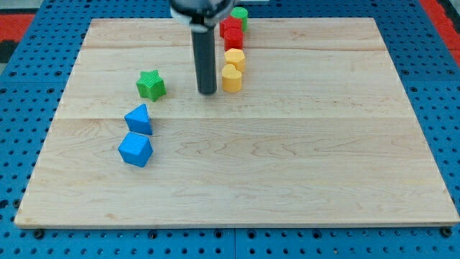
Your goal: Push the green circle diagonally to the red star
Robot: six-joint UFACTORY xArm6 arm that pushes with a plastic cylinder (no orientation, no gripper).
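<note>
Wooden board [287, 180], pale planks, lying on a blue pegboard surface [21, 108]. No brand, label or writing readable anywhere.

My tip [207, 92] rests on the board in its far half, a little left of centre. The arm carries no claw, only the dark rod, so there is nothing to open, close or grip.

Green circle [240, 14]: at the board's far edge, near the middle of that edge, partly hidden behind the red blocks. It touches or nearly touches the red block in front of it.

A column of blocks runs from that far edge toward the centre: green circle, then a red block [230, 27], another red block [233, 39], a yellow block [235, 59], a second yellow block [231, 78]. Shapes of the red pair cannot be told apart clearly; which is the star is uncertain. My tip stands just left of the nearest yellow block, apart from it.

Green star [151, 85]: left of the tip, well apart.

Blue pointed block [139, 119] and blue cube-like block [136, 150]: toward the board's left edge, one just in front of the other.
</note>
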